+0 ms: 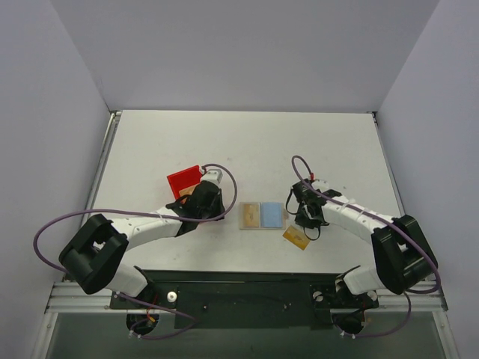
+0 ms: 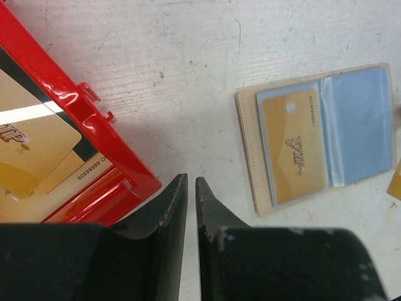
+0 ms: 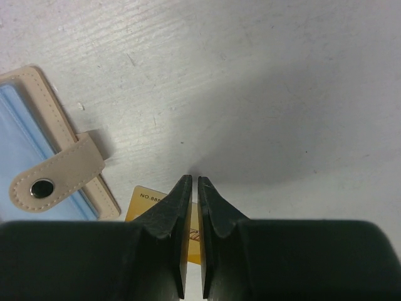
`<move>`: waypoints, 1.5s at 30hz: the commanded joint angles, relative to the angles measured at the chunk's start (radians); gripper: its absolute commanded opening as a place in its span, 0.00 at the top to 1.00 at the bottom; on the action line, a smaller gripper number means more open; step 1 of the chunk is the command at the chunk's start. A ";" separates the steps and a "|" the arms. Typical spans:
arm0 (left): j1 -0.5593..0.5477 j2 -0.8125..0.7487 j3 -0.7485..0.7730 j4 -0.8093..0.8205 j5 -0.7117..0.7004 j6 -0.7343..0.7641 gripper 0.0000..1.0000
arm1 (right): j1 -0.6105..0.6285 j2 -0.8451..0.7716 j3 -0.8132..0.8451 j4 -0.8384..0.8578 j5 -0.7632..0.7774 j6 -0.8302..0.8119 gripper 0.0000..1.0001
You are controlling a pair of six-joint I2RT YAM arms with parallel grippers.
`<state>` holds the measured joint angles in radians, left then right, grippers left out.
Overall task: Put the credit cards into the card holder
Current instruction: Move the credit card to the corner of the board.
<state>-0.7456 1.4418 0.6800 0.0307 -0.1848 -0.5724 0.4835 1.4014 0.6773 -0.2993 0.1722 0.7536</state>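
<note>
Card holder [image 2: 357, 125] open, left gripper [image 2: 192, 183] closed (empty), right gripper [image 3: 195, 182] nearly closed above credit card [image 3: 143, 202]

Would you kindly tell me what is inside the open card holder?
In the card holder, one credit card sits in the left clear pocket; the right pocket shows only blue lining. Anything tucked behind that card is covered.

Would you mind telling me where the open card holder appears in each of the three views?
Top external: card holder just below the middle.
Left wrist: card holder in the right half, tucked card inside.
Right wrist: card holder at left edge, showing its snap tab.
Shared landmark: loose card beside that tab.
</note>
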 commanded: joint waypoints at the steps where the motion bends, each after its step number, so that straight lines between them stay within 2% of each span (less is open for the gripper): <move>1: -0.006 -0.027 -0.005 0.002 -0.016 -0.009 0.80 | -0.006 0.028 -0.012 -0.001 -0.008 0.013 0.95; 10: -0.005 -0.018 0.001 0.003 -0.002 -0.001 0.82 | 0.001 0.005 -0.085 0.026 -0.094 0.016 0.99; 28: -0.006 -0.020 0.000 0.005 0.011 -0.011 0.83 | 0.147 -0.139 -0.202 -0.052 -0.138 0.105 1.00; 33: -0.014 -0.008 0.013 0.006 0.016 -0.009 0.83 | 0.156 -0.215 -0.191 -0.093 -0.036 0.124 1.00; 40: -0.014 -0.012 0.023 -0.003 0.011 -0.004 0.83 | 0.119 -0.396 -0.170 -0.152 0.107 0.177 1.00; 45: -0.015 -0.004 0.027 -0.003 0.013 -0.001 0.83 | -0.017 -0.420 -0.173 -0.175 0.084 0.148 1.00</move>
<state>-0.7544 1.4399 0.6716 0.0250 -0.1757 -0.5724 0.5411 0.9886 0.4988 -0.3920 0.2066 0.9016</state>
